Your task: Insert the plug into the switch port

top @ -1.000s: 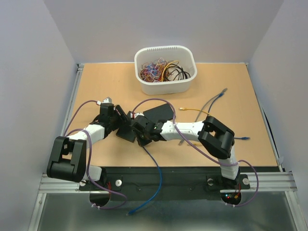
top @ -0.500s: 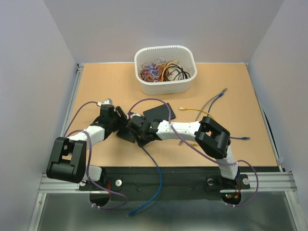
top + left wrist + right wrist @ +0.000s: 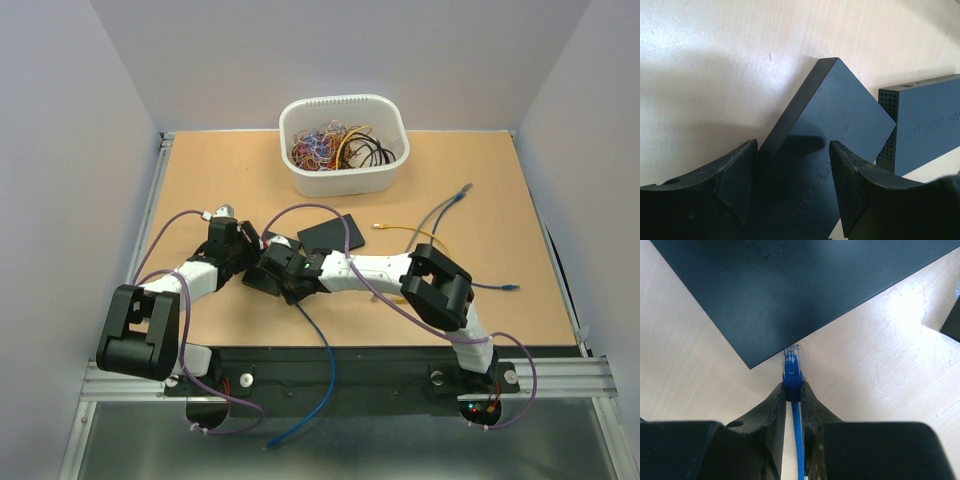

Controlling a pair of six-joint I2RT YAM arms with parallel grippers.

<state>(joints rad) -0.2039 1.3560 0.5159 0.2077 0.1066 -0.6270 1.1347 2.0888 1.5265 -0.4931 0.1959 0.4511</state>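
With the left gripper (image 3: 793, 152) clamped across the switch (image 3: 827, 125) near the table's left centre, and the right gripper (image 3: 792, 390) pinching the blue cable (image 3: 796, 437) just behind the plug (image 3: 791, 360), whose tip meets the switch's edge, square the plug to the port, then advance slowly.

Matt black switch (image 3: 835, 125) on a pale wood-grain table (image 3: 710, 60)

The switch casing is smooth and matt, and the tabletop is satin and faintly scratched. The plug (image 3: 791, 357) is clear glossy plastic with a blue rubbery boot, on a smooth blue cable (image 3: 797, 440). The fingers (image 3: 735, 185) of the left gripper (image 3: 792, 155) are grainy, matt black plastic.
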